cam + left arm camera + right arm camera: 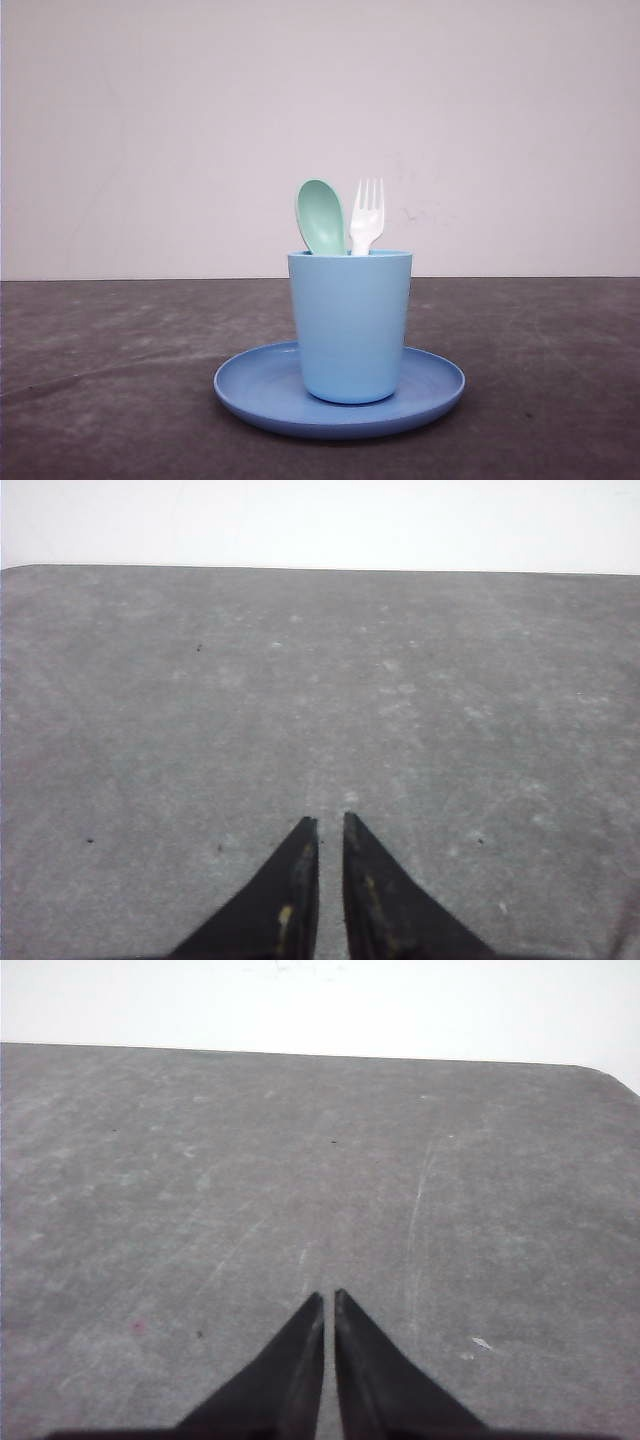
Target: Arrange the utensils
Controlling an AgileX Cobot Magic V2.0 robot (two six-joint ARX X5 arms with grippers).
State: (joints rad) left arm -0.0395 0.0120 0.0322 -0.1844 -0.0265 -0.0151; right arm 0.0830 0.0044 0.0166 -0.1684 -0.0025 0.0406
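The light blue cup (pixel 350 325) stands upright on the round blue plate (pixel 250 385). The mint-green spoon (pixel 321 216) and the white fork (pixel 367 216) stand in the cup, spoon left of fork. Above the grey worktop (pixel 100 380), the left hand (pixel 331 823) and the right hand (pixel 329 1296) are each nearly closed and empty.

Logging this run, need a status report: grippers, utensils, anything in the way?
Left gripper shut, right gripper shut, both over bare table. Spoon and fork upright in cup on plate. Nothing in the way.
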